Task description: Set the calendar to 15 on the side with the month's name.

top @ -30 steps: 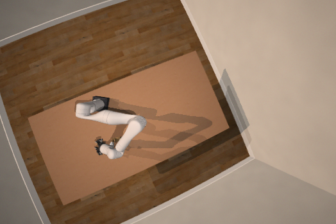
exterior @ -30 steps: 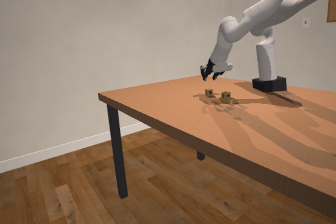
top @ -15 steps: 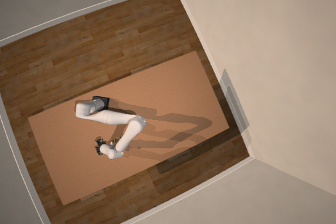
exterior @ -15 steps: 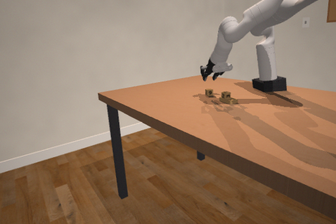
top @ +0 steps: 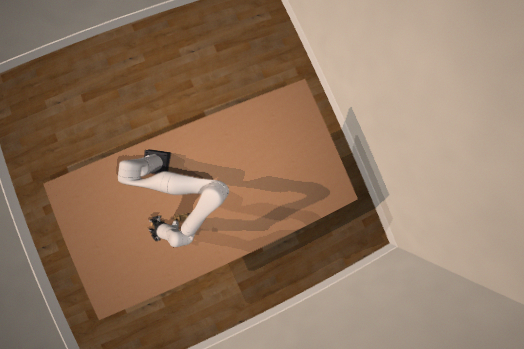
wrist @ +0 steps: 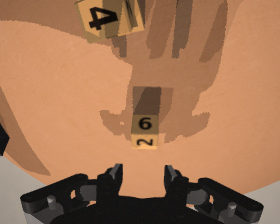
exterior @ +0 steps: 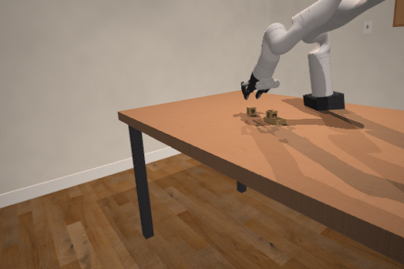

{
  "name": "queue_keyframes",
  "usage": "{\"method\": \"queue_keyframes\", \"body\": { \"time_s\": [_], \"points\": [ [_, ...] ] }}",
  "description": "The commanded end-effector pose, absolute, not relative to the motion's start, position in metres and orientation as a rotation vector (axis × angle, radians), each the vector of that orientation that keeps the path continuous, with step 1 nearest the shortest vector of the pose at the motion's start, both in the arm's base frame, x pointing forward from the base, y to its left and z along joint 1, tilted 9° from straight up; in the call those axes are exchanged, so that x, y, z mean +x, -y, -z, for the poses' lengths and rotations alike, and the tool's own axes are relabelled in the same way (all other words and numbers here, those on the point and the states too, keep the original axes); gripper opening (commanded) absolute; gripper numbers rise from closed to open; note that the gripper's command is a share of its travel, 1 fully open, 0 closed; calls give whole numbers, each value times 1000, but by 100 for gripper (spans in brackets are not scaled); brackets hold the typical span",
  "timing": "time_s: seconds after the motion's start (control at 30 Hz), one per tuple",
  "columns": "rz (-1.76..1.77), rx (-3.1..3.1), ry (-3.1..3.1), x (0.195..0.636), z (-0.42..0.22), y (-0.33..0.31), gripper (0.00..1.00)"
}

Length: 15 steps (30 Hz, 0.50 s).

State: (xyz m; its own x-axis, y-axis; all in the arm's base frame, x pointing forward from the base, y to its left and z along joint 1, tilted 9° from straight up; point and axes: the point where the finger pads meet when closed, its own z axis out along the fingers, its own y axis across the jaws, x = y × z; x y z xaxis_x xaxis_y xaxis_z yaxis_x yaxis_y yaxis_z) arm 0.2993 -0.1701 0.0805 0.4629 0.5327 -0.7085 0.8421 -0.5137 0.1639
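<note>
Hovering above the tan rectangular worktop (top: 265,135) (exterior: 185,127) (wrist: 51,75), the black two-fingered claw (top: 155,228) (exterior: 252,97) (wrist: 143,173) is held partly open, with nothing gripped between its fingers. It is carried by a white jointed robot arm (top: 187,185) (exterior: 320,9), which is mounted on a black block-shaped base (top: 165,165) (exterior: 337,102).

The small yellowish tray (exterior: 274,121) is taken as the landmark. It is set down on the worktop. A yellowish wooden cube with dark digits (exterior: 271,114) (wrist: 103,19) is seen at the tray, raised above its rim in the exterior view; whether it is seated flat on the tray's floor cannot be told. A 4 is shown on one of its faces in the wrist view.

Outside the tray, well apart from it, a second yellowish wooden cube (exterior: 251,111) (wrist: 145,131) is rested on the worktop. Two of its faces are marked, one with a 6 or 9 and the adjoining one with a 2. This loose cube is not touched by the claw. The 15 is not yet set, since only one cube is found at the tray.
</note>
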Motion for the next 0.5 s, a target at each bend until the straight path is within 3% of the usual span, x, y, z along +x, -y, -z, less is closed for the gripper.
{"method": "queue_keyframes", "body": {
  "time_s": [0.0, 0.47],
  "points": [
    [821, 2214, -1141, 299, -78, 171, 48],
    [821, 2214, -1141, 302, -55, 174, 48]
  ]
}}
